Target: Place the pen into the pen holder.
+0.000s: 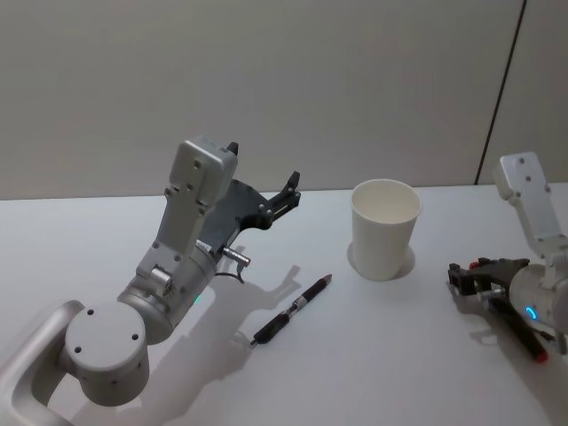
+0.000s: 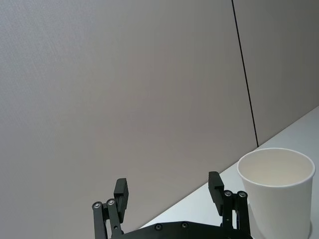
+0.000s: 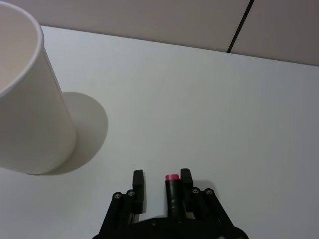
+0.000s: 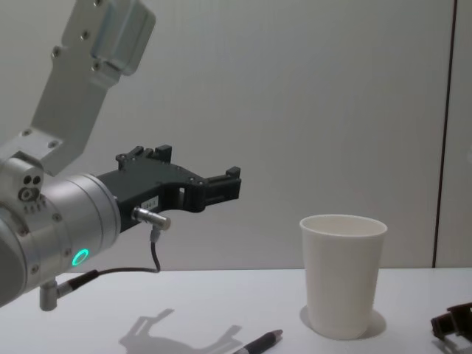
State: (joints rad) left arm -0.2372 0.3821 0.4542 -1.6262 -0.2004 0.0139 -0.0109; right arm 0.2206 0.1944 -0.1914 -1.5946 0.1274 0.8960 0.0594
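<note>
One pen lies flat on the white surface, nearest the robot's body. It is slanted, with its far tip aimed toward the pen holder but well apart from it. Nothing touches the pen.

Above and a little beyond it on the robot's left hangs the left claw. It is lifted clear of the surface, spread wide and empty, and points forward toward the wall rather than down. On the robot's right, the right claw sits low by the surface, just beside the holder's shadow. It is partly open; whether it is closing cannot be told.

Farther back the pen holder stands upright, its mouth open and nothing inside.

The step in hand looks like the grasp of a second pen, by the right arm. To do it well, the two sides should straddle the barrel crosswise near its middle. Pinching near an end would probably let the pen swing. The holder is likely light, so the pen is best stood nearly upright above the rim and released inside without brushing the wall.
</note>
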